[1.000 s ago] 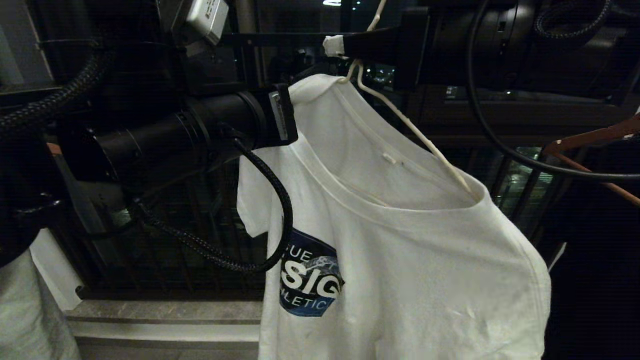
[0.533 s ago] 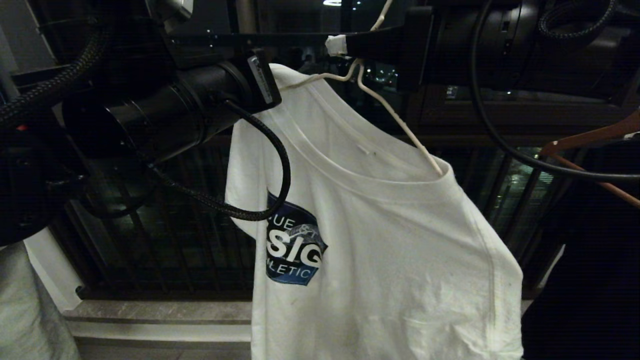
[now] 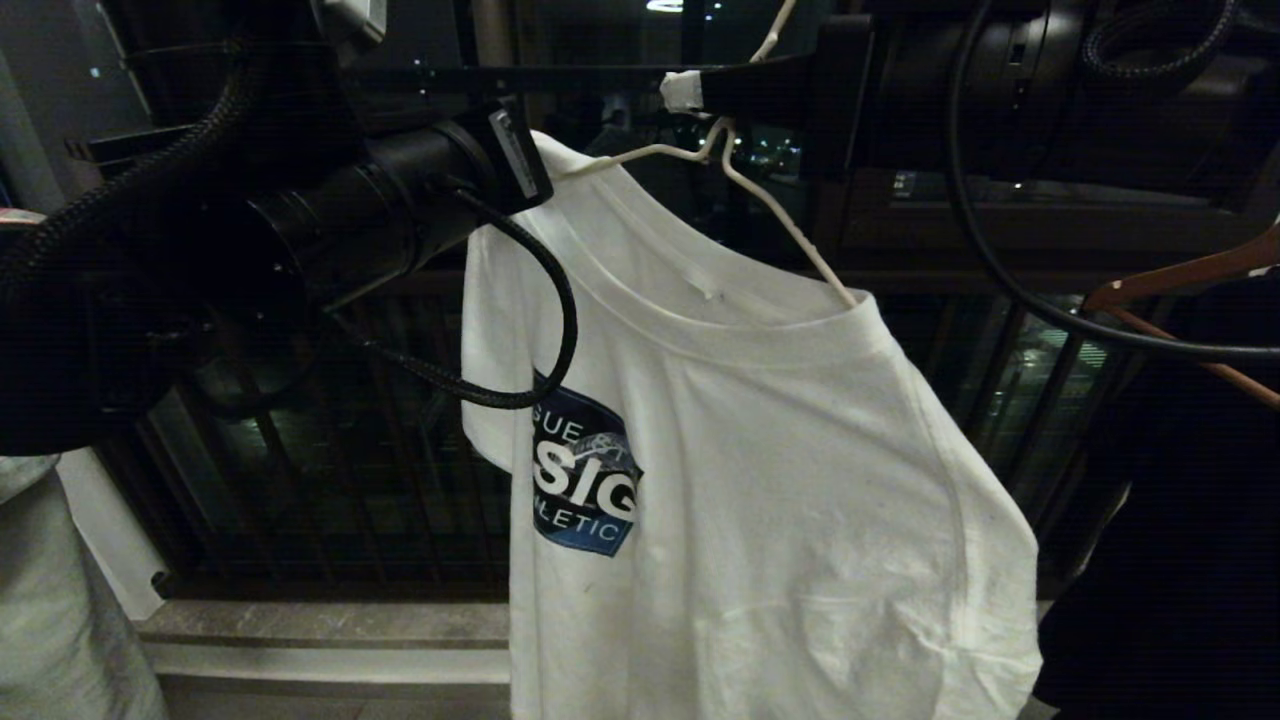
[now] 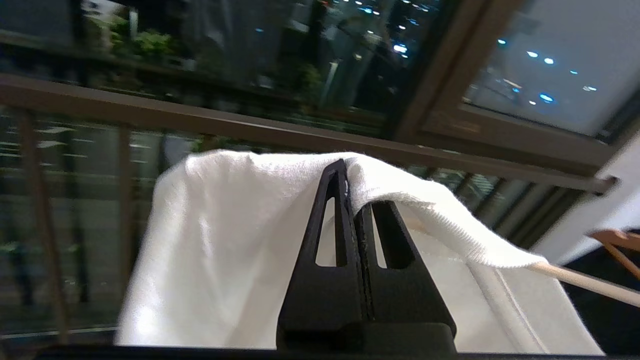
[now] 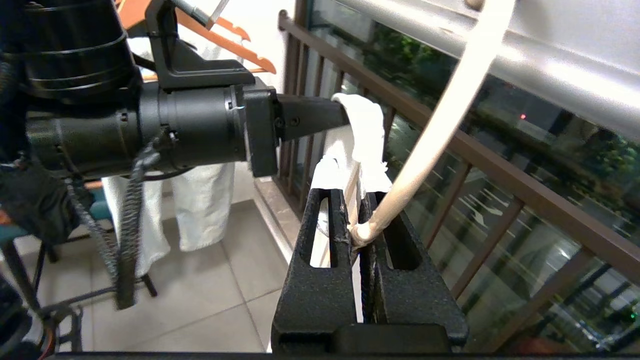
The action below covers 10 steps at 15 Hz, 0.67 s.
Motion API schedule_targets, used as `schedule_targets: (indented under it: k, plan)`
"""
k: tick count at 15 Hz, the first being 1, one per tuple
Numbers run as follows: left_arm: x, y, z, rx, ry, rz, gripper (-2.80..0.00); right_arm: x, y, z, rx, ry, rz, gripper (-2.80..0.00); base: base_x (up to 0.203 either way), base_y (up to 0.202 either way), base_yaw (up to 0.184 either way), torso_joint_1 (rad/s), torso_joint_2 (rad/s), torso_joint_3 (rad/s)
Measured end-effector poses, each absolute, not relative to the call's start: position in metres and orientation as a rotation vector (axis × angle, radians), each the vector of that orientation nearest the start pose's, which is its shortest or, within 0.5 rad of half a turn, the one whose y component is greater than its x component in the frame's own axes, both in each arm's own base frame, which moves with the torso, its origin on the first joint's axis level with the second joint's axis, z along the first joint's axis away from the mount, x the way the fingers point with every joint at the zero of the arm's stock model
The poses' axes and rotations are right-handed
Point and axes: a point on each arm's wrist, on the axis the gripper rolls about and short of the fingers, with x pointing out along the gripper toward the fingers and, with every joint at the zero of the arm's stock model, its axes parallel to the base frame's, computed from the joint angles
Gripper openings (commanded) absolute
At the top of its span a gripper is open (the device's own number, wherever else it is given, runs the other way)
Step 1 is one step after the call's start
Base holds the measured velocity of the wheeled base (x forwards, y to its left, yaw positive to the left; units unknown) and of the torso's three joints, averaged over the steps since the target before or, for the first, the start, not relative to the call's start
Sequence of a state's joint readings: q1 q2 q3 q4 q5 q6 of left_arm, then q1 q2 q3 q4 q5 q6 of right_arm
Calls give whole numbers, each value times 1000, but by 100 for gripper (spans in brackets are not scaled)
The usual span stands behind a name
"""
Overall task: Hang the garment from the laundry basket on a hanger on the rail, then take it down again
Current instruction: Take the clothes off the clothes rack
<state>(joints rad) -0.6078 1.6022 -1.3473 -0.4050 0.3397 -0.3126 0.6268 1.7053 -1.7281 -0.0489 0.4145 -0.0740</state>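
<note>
The garment [image 3: 780,480], a white T-shirt with a dark blue print, hangs on the thin white hanger [image 3: 780,215] in front of the balcony bars. My right gripper [image 3: 700,92] reaches in from the upper right and is shut on the hanger's twisted neck [image 5: 357,235]. My left gripper [image 4: 347,175] is shut on the garment's shoulder edge [image 4: 225,250] at the hanger's left end; in the right wrist view the left gripper [image 5: 345,112] pinches the cloth [image 5: 367,135]. The pale rail [image 5: 550,65] runs overhead. The laundry basket is out of view.
Orange-brown hangers [image 3: 1180,290] hang at the right over a black garment [image 3: 1180,560]. The dark balcony railing [image 3: 350,480] stands right behind the shirt, above a stone sill [image 3: 320,640]. White trousers [image 5: 200,200] hang behind my left arm.
My left arm has risen and drawn the shirt's shoulder leftward along the hanger, baring wire beside the neck. The far shoulder has slid up and the shirt hangs more level. The right gripper has kept still.
</note>
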Motion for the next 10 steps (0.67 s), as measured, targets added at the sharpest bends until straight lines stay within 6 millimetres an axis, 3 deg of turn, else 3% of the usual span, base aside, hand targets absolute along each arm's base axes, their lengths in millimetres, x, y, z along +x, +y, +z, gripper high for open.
schedule_targets:
  k: [6, 10]
  plan:
    - [256, -161, 342, -371, -85, -272, -280, 248, 191, 384, -60, -112, 1039, -280, 0, 0, 0, 0, 0, 0]
    - [244, -172, 339, -369, -65, -322, -280, 249, 192, 383, -60, -108, 1040, -280, 0, 0, 0, 0, 0, 0]
